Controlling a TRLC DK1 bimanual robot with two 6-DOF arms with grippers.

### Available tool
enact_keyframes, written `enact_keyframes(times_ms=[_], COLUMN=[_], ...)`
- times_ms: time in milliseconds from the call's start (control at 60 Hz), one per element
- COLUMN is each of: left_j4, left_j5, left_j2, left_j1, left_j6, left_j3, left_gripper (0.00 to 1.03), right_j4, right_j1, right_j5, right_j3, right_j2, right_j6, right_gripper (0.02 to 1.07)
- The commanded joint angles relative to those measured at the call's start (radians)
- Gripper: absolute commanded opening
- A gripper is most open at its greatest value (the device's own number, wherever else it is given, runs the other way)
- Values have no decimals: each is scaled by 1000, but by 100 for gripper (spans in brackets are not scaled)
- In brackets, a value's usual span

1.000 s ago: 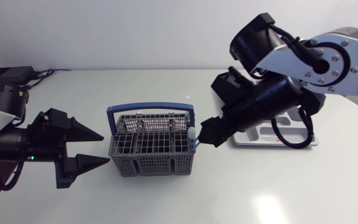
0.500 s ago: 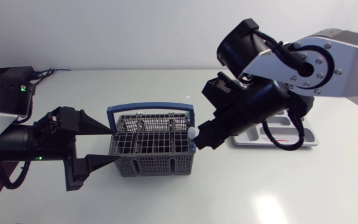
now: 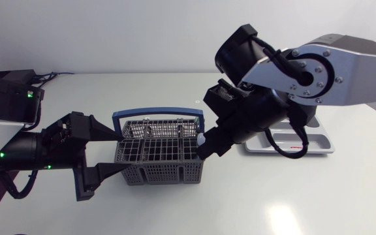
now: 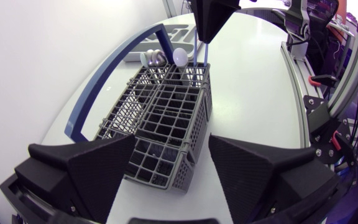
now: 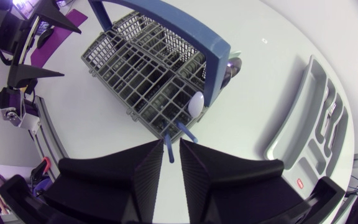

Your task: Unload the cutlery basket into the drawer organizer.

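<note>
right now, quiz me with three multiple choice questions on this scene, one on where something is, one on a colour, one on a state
1. Where is the drawer organizer?
A. in a person's hand
B. lying flat past the end of the cutlery basket farthest from the left gripper
C. inside the basket

2. What colour is the basket's handle?
A. red
B. blue
C. yellow

3. What state is the left gripper in?
A. shut on the handle
B. lifting a fork in the air
C. open, with its fingertips just above the basket's near end

Answers:
1 B, the head view shows the organizer beyond the basket's far end.
2 B, the arched handle over the grey basket is blue in every view.
3 C, the left wrist view shows the fingers wide apart, with a clear gap between the basket and one of them.
</note>
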Motion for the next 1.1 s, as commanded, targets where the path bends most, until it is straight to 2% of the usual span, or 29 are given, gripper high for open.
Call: enact_keyframes(times_ms=[0,117,283,333,400,467,533,667,867,1083], left_j4=[10,15,23,26,38,55,70,86,110,129], left_j5=[0,0,0,0,0,0,0,0,0,0], left_j2=[-7,-9,-9,-9,-10,-10,-10,-10,-6,11], left_j1=[-3,-3,-1,0,2,7,8,8,8,8], left_j6=[-12,-10,-10,-10,-10,-10,-9,-9,-13,-15], left_j3=[-33,-38,-41,-44,-53,-62,-72,-81,-87,-87], left_gripper=[87,87,87,87,87,87,87,87,87,87], right_j4=[11,13,13,28,56,97,162,343,453,515], right_j1=[10,22,25,25,23,16,-1,-128,-279,-299], right_j5=[17,29,32,32,32,31,23,-136,-419,-548], right_j3=[-2,-6,-26,-48,-94,-154,-226,-397,-514,-560], right_j2=[9,-1,-54,-92,-156,-219,-287,-419,-428,-357], right_j6=[1,-4,-19,-32,-56,-99,-142,-271,-449,-633], right_gripper=[23,22,25,38,66,75,78,78,77,77])
